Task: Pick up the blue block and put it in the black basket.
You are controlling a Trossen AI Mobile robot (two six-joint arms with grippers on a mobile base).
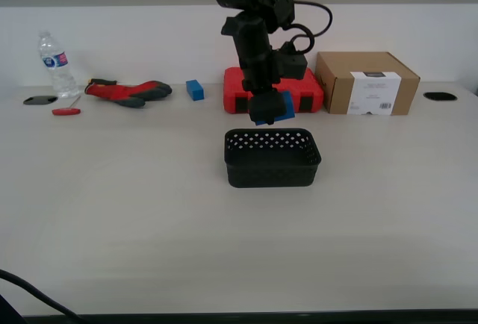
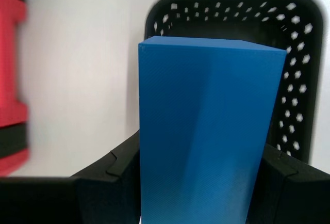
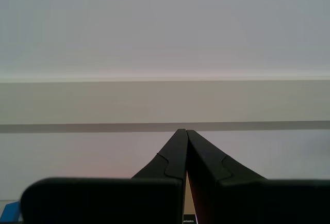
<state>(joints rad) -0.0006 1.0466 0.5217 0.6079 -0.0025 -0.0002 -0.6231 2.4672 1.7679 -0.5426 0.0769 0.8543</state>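
Observation:
My first gripper (image 1: 267, 112) is shut on the blue block (image 1: 273, 107) and holds it in the air just above the far rim of the black basket (image 1: 272, 158). In the first wrist view the blue block (image 2: 206, 131) fills the middle between the black fingers (image 2: 111, 175), with the basket (image 2: 294, 43) right beyond it. My second gripper (image 3: 185, 136) is shut and empty, pointing at a pale wall. It does not show in the exterior view.
A red tool case (image 1: 239, 92) stands behind the basket, a cardboard box (image 1: 366, 83) to the exterior view's right of it. A small blue cube (image 1: 195, 89), red-and-grey gloves (image 1: 127, 92), a red screwdriver (image 1: 66, 111) and a water bottle (image 1: 56, 64) lie at the far left.

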